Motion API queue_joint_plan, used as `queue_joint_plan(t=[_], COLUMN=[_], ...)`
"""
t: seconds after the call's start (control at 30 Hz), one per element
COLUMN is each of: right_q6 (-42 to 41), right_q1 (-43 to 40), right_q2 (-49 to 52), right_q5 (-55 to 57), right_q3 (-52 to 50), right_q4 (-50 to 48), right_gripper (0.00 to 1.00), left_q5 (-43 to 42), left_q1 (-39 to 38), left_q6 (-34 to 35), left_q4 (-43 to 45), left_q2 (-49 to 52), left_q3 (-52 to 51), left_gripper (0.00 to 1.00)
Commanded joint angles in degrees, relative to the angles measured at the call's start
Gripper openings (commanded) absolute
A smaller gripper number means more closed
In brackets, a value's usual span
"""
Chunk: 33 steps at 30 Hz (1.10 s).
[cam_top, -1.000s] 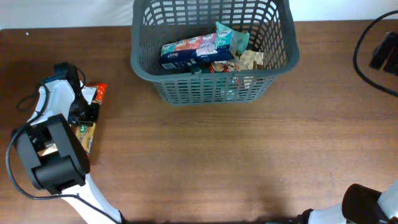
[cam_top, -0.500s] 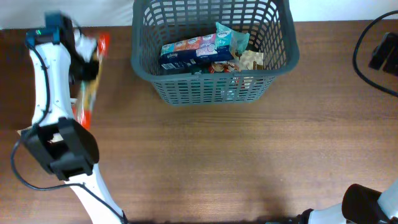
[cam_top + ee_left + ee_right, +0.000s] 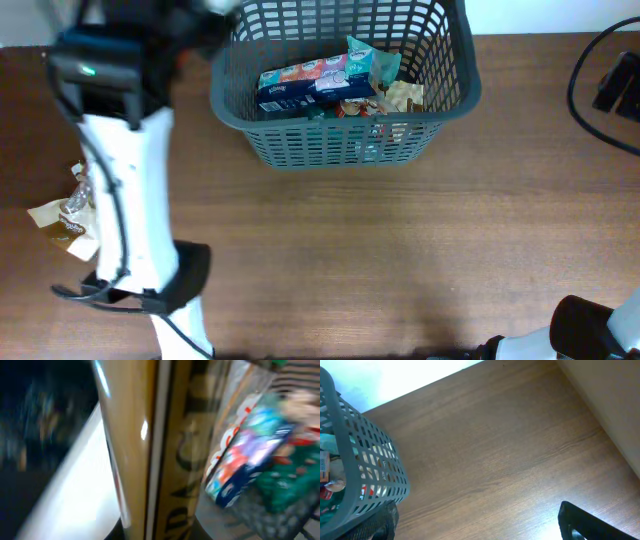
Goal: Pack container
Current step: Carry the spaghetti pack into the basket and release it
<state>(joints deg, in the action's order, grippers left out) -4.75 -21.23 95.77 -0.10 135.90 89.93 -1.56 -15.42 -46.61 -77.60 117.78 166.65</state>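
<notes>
The container (image 3: 340,120) is a dark grey lattice basket at the table's back centre, holding a blue tissue pack (image 3: 305,80) and several snack packets. My left gripper (image 3: 203,12) is blurred at the basket's back left corner, raised above the table. In the left wrist view it (image 3: 160,527) is shut on a gold and clear packet of spaghetti, with the tissue pack (image 3: 240,470) and the basket's inside below to the right. My right gripper (image 3: 480,520) is open and empty over bare table, to the right of the basket (image 3: 365,460).
A crumpled tan snack packet (image 3: 65,215) lies on the table at the far left. Black cables and a dark box (image 3: 615,80) sit at the back right. The right arm's base (image 3: 595,330) is at the front right corner.
My left arm has lifted the packet from the table's left side and swung it up and right to the basket's back left corner. The tan packet on the table has come into view.
</notes>
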Motion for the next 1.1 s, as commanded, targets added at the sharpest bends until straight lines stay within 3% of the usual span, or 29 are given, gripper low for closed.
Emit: queue_joint_plan(t=[0.0, 0.37, 0.4, 0.47, 0.57, 0.6, 0.67, 0.87, 1.07], right_q6=[-0.4, -0.4, -0.4, -0.4, -0.4, -0.4, -0.4, -0.4, -0.4], right_q1=[-0.2, -0.2, -0.2, -0.2, -0.2, -0.2, -0.2, -0.2, -0.2], right_q2=[0.2, 0.2, 0.2, 0.2, 0.2, 0.2, 0.2, 0.2, 0.2], right_q5=[-0.2, -0.2, -0.2, -0.2, -0.2, -0.2, -0.2, -0.2, -0.2], right_q3=[0.0, 0.0, 0.0, 0.0, 0.0, 0.0, 0.0, 0.0, 0.0], right_q4=[-0.1, -0.1, -0.1, -0.1, -0.1, -0.1, -0.1, -0.1, -0.1], right_gripper=[0.99, 0.99, 0.99, 0.99, 0.99, 0.99, 0.99, 0.99, 0.99], left_q5=[-1.7, -1.7, -1.7, -1.7, -1.6, -1.2, 0.9, 13.3, 13.9], left_q1=[-7.3, -10.2, -10.2, -10.3, -10.3, -10.3, -10.4, -10.4, -7.2], left_q6=[-16.3, -16.0, -15.8, -13.9, -11.0, -10.0, -8.1, -1.6, -0.9], left_q4=[2.4, 4.8, 4.8, 4.7, 4.7, 4.7, 4.7, 4.5, 1.4], left_q2=[0.5, 12.6, 13.9, 17.2, 19.0, 19.1, 19.0, 14.7, 4.5], left_q3=[-1.2, -10.8, -11.1, -11.1, -11.1, -11.1, -11.1, -10.6, -11.0], left_gripper=[0.02, 0.02, 0.11, 0.49, 0.51, 0.58, 0.80, 0.95, 0.96])
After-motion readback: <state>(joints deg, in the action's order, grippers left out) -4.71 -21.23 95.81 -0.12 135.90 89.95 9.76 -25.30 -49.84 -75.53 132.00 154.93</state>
